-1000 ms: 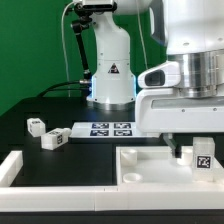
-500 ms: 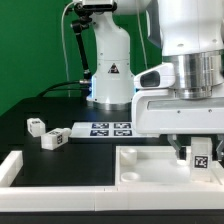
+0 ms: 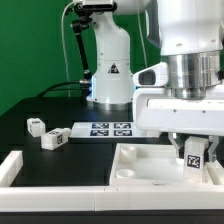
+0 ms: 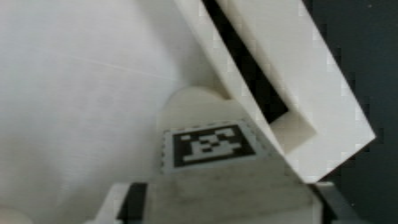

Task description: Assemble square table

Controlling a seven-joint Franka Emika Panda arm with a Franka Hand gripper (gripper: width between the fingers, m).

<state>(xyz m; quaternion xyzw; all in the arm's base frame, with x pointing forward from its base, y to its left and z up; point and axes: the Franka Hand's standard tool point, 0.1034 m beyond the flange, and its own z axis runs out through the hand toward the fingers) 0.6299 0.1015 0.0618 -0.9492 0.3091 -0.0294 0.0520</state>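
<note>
the gripper [image 3: 193, 150] has edged toward the exterior view's left, its clamped leg [image 3: 194, 161] now roughly upright over the square table [image 3: 135, 160] lying on the surface, so i'd line it up above a corner socket before pressing down.

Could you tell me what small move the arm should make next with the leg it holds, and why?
Probably ease the leg straight down into the corner of the upturned tabletop, twisting it in. The jaws are shut on the leg, which stands inside the tabletop's rim at the exterior view's right. Whether it is already seated cannot be seen.
</note>
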